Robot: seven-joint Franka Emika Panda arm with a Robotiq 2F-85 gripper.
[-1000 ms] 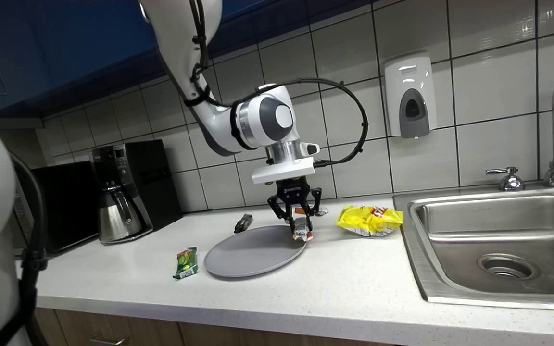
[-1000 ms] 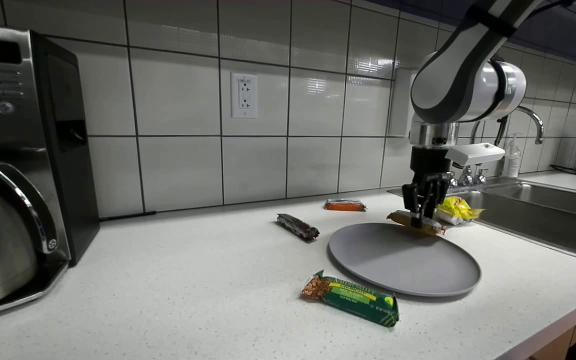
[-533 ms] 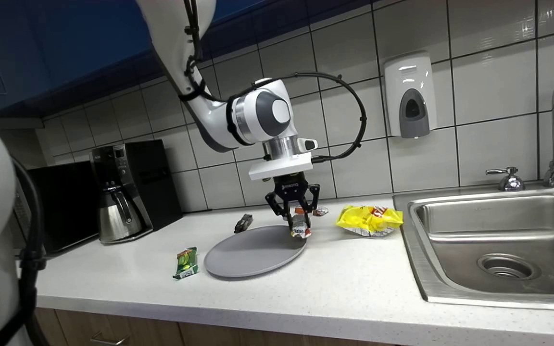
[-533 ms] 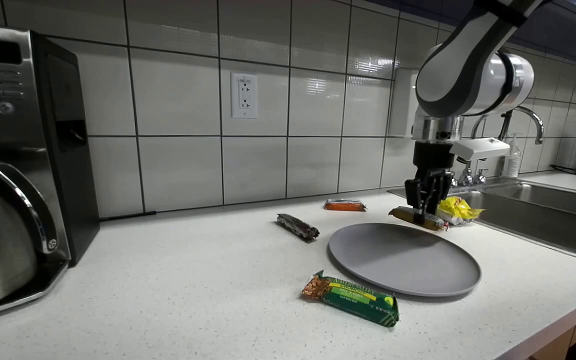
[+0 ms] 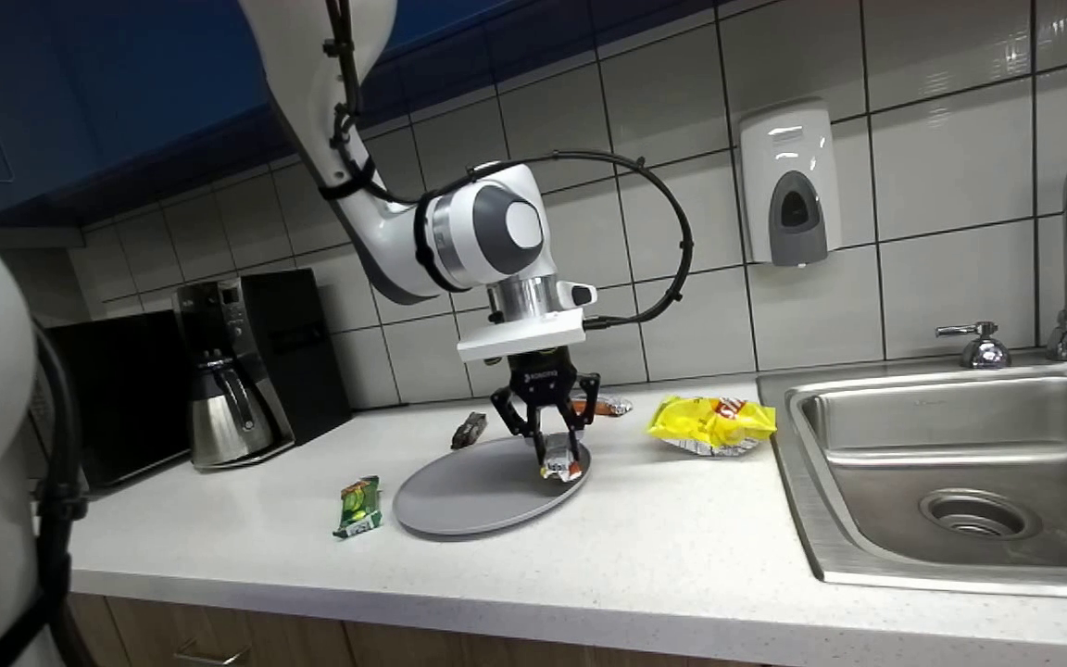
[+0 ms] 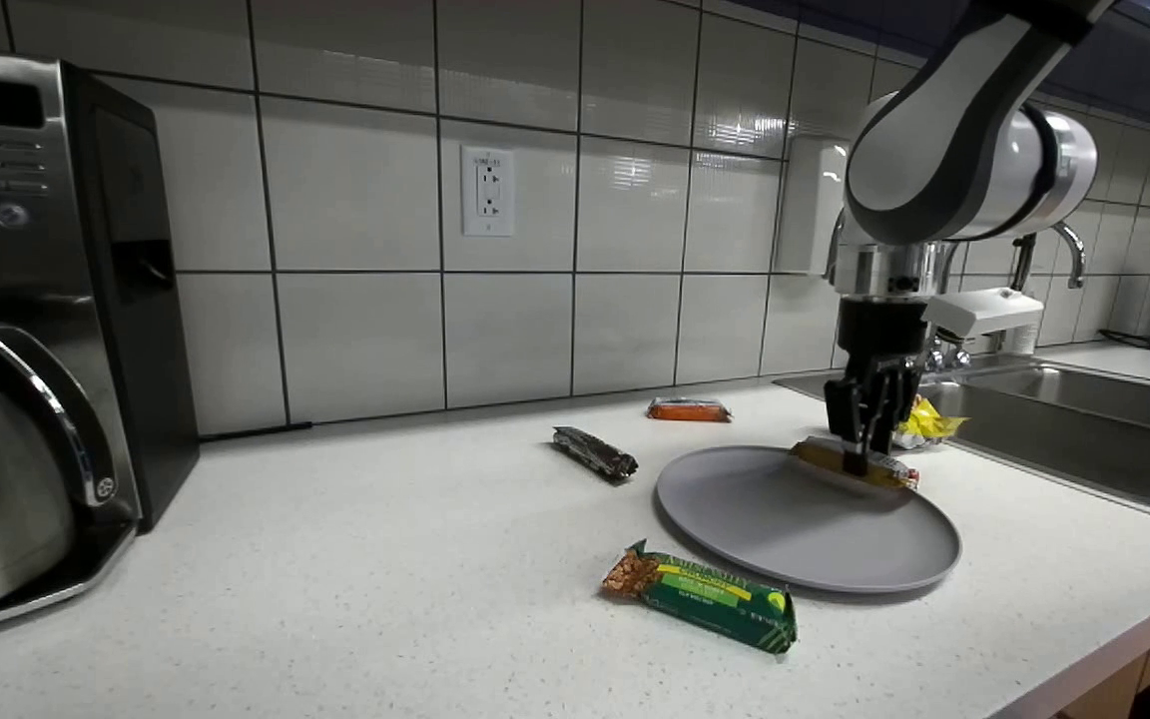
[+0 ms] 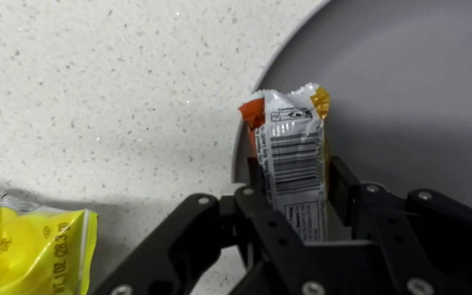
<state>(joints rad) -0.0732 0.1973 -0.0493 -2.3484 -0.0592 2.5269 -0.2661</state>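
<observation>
The end effector (image 7: 296, 176) grips a snack bar (image 7: 293, 135) near the rim of the plate (image 7: 408, 82); letting go there could tip the bar onto the bench (image 7: 137, 90).

1 snack bar (image 7: 295, 159): silver, orange and yellow wrapper, barcode side up; held over the grey plate (image 7: 416, 82) near its rim, contact unclear.

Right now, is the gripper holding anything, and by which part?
Yes, the gripper holds a wrapped snack bar, pinched across its two long sides at about mid-length, both ends left free.
</observation>
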